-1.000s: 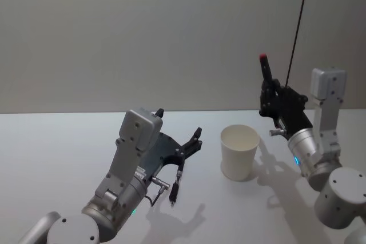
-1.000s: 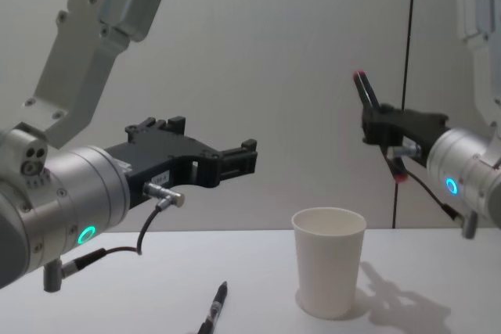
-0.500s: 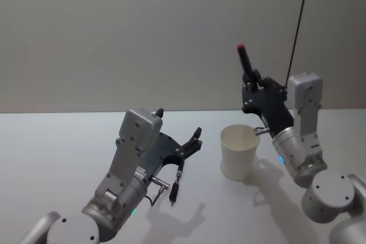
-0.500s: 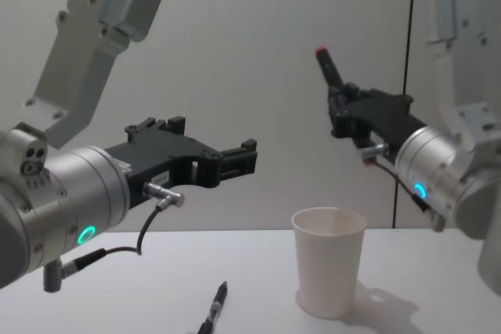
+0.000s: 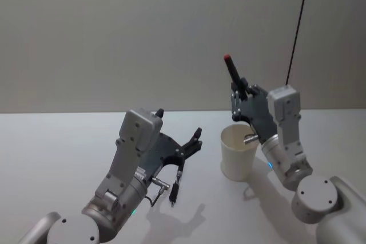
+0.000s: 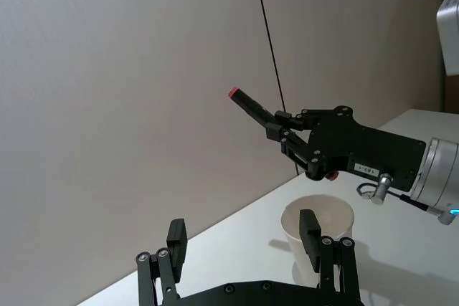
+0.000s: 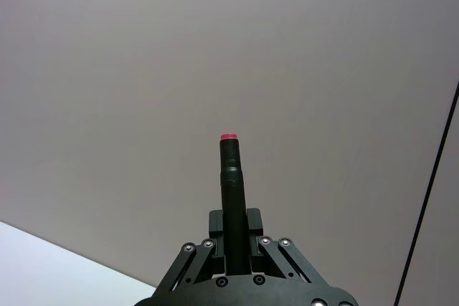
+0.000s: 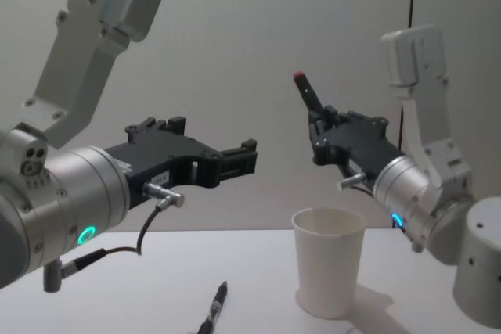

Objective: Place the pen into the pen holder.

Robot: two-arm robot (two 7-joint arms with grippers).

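Now, step in hand: bringing the pen (image 5: 231, 68) over the pen holder (image 5: 237, 154).
Right end effector (image 5: 239, 88): was clamped on the pen's middle, just above the holder's far rim; pen tilted, red end up.
Pen holder: stood upright on the counter (image 5: 68, 141).
Left end effector (image 5: 190, 143): hung wide open above a second pen (image 5: 176, 184), idle.
Doing it well: I judged the pen needed centring over the mouth and straightening before lowering and release.

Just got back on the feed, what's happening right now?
The right tool holds a black pen with a red end, tilted, in the air above the white paper cup on the table; the pen is not in the cup yet. The left tool hangs open above a second black pen lying on the table, left of the cup.
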